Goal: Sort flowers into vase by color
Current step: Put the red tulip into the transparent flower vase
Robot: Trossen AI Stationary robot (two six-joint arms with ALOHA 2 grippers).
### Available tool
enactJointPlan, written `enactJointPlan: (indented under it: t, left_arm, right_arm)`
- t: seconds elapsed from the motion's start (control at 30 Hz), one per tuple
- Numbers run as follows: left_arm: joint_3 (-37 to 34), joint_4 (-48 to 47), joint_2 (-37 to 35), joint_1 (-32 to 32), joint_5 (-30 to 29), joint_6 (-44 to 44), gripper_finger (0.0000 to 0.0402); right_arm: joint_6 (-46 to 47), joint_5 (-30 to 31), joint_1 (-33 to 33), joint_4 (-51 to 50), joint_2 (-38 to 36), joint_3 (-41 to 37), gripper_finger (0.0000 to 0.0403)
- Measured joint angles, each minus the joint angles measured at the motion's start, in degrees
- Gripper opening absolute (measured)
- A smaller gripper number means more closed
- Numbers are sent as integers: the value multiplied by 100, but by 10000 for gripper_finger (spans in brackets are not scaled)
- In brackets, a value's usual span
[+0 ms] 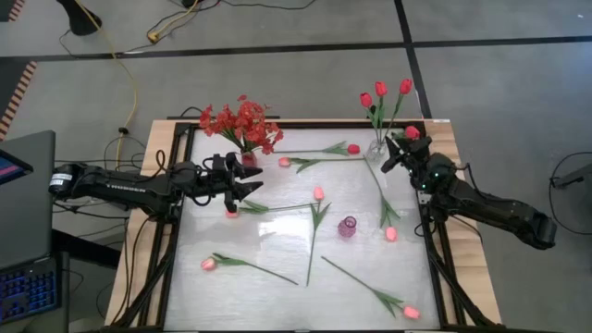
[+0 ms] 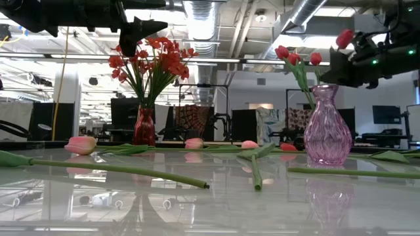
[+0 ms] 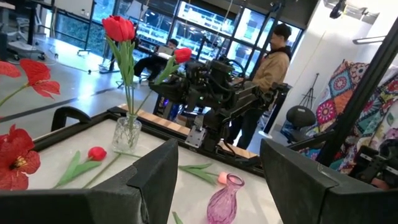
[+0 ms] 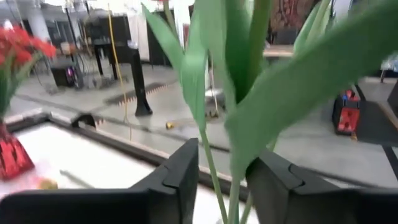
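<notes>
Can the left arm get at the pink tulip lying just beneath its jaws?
Probably yes: the left gripper hovers with open jaws near that pink tulip, and nothing lies over the flower.

Glossy white surface (image 1: 277, 245) in a dark frame, on a wooden base. Three vases standing: red vase (image 1: 248, 158) of red sprays at the far left, clear vase (image 1: 376, 148) of red tulips at the far right, empty purple vase (image 1: 347, 227) nearer the middle. Loose pink tulips (image 1: 209, 264) and a red tulip (image 1: 352, 149) lying scattered flat.
</notes>
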Motion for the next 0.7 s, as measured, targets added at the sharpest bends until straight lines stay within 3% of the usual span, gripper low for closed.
enactJointPlan:
  t: [0.2, 0.3, 0.43, 0.7]
  left_arm:
    - [0, 0, 0, 2, 2, -40, 215]
    - [0, -1, 0, 1, 0, -40, 215]
    - [0, 0, 0, 0, 2, -39, 215]
    - [0, -2, 0, 0, 2, -13, 215]
  right_arm:
    - [337, -12, 0, -1499, 1, 527, 221]
    - [426, -321, 0, -2280, 1, 854, 248]
    - [436, -649, 20, -2943, 0, 1228, 258]
    - [562, -729, 94, -4426, 12, 1953, 259]
